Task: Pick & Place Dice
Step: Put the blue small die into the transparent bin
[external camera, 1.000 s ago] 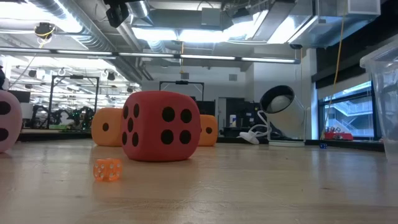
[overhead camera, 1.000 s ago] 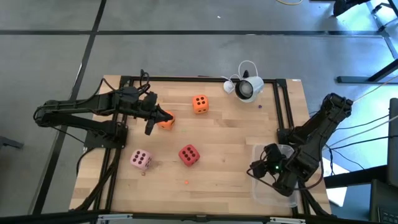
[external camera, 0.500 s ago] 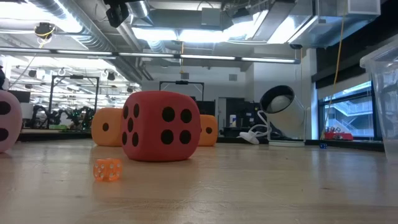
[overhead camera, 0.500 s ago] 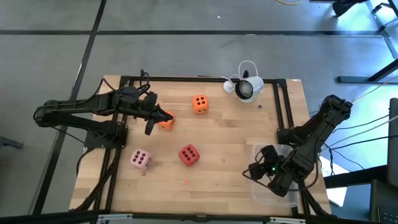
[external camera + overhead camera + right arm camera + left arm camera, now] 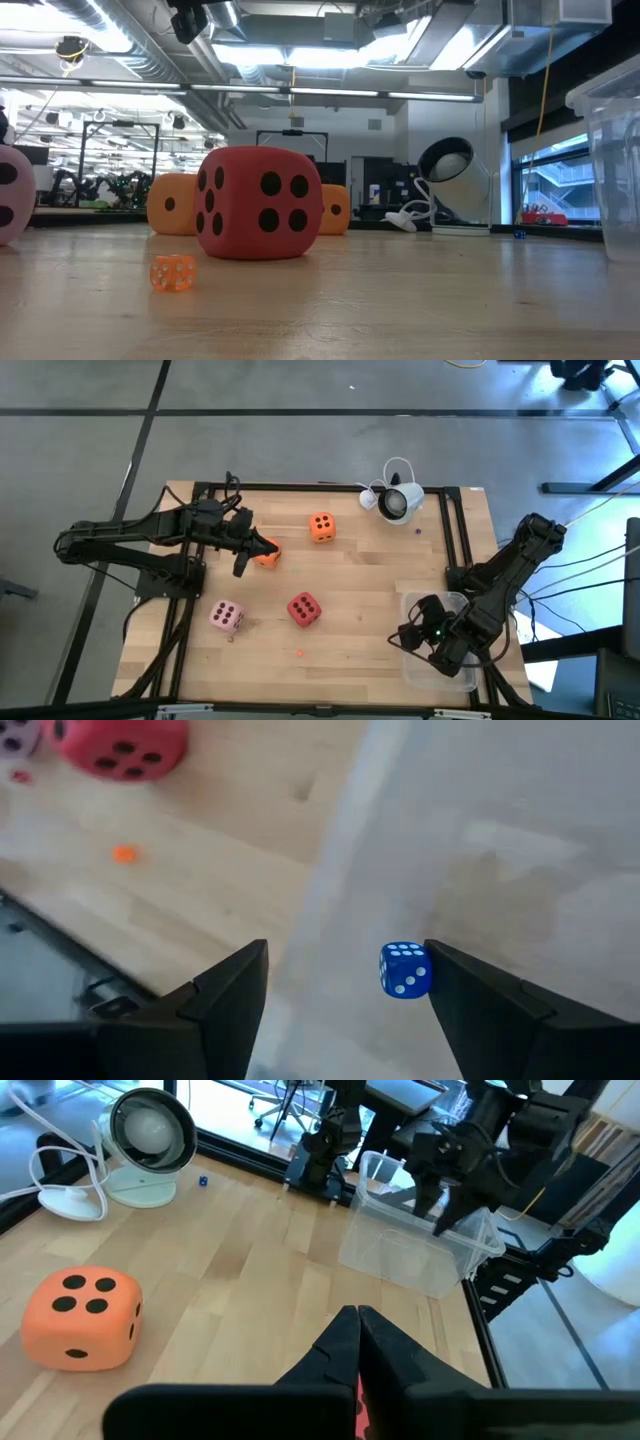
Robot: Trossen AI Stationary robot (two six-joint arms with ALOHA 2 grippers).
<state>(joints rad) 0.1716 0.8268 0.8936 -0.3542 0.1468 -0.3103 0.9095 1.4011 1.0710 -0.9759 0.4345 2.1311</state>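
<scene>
From the high view, the left pincer [image 5: 258, 548] is closed, its tips high above an orange die [image 5: 267, 556] that they partly cover. A second orange die [image 5: 321, 527] lies just beyond the tips, while the red die [image 5: 303, 609] and pink die [image 5: 226, 616] sit nearer the tabletop's [image 5: 370, 575] front edge. The right pincer [image 5: 418, 639] hangs over a clear bin [image 5: 412, 660], its fingers lost among dark links.

In the low view the red die [image 5: 258, 203] hides part of both orange dice; the pink one [image 5: 12, 195] is cut off at the edge. A tiny orange die [image 5: 172, 272] lies in front.

The left wrist view shows its fingertips [image 5: 358, 1325] pressed together, the die beneath them hidden.

The right wrist view shows its fingers [image 5: 225, 995] standing apart, holding nothing, with a small blue die [image 5: 405, 968] at the right-hand fingertip, above the bin floor.
</scene>
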